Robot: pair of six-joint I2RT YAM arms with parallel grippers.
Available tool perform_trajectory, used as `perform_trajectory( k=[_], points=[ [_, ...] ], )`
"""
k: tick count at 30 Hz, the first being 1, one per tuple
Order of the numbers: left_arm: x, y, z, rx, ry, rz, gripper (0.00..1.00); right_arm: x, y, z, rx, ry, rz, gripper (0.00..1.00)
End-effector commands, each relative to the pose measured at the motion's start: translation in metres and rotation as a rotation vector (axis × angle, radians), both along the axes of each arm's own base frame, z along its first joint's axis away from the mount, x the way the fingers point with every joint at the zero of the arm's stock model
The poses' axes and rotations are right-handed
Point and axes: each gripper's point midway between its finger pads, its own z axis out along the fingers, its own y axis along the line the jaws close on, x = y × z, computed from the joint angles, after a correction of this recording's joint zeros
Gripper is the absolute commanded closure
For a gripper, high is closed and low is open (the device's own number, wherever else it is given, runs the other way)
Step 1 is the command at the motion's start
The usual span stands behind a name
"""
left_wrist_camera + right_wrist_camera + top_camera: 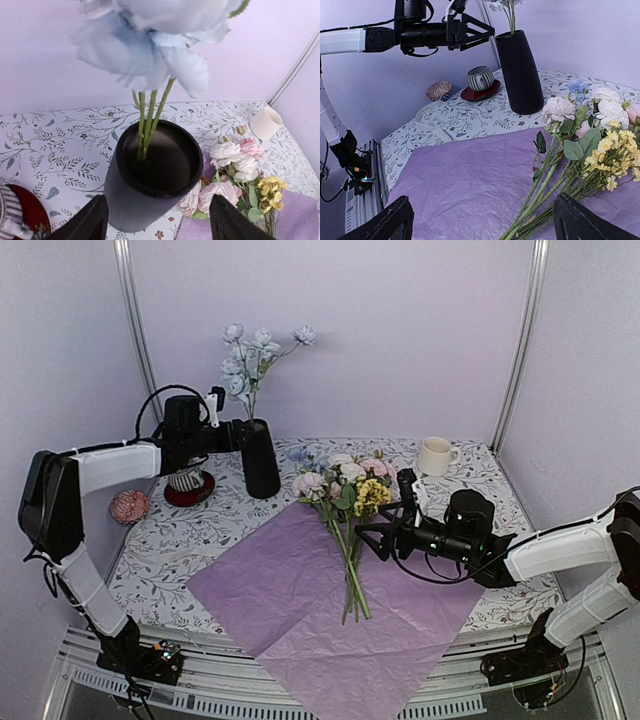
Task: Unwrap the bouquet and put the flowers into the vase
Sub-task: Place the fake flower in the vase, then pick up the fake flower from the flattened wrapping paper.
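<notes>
The black vase (261,458) stands at the back left with pale blue flowers (250,355) upright in it, their green stems (146,120) going down into its mouth. My left gripper (238,434) hovers just left of the vase rim, open, with nothing between its fingers (92,220). The rest of the bouquet (345,490), pink, white, blue and yellow blooms, lies on the flattened lilac paper (290,610). My right gripper (376,530) is open well above the paper and holds nothing.
A cream mug (434,455) sits at the back right. A striped cup on a red saucer (186,480) and a pink patterned bowl (129,506) stand left of the vase. The paper overhangs the table's near edge.
</notes>
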Motion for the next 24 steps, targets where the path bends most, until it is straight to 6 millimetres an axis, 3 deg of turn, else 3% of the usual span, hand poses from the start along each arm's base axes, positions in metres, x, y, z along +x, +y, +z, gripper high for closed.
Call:
perform_trajectory(
  k=[1, 6, 10, 20, 24],
  points=[
    [-0.027, 0.006, 0.016, -0.053, -0.016, -0.003, 0.26, 0.005, 0.003, 0.003, 0.000, 0.008, -0.015, 0.01],
    [-0.059, 0.014, 0.017, -0.091, -0.002, 0.006, 0.18, 0.009, 0.001, 0.001, -0.002, 0.017, -0.041, 0.01],
    [-0.080, 0.019, 0.010, -0.119, 0.023, 0.033, 0.02, 0.018, -0.003, -0.002, -0.003, 0.045, -0.102, 0.01],
    [-0.131, 0.010, -0.024, -0.135, 0.134, 0.012, 0.02, 0.043, -0.020, 0.000, 0.002, 0.118, -0.283, 0.01],
    [-0.149, 0.007, -0.031, -0.149, 0.145, -0.007, 0.02, 0.042, -0.012, -0.008, -0.041, 0.108, -0.242, 0.01]
  ],
)
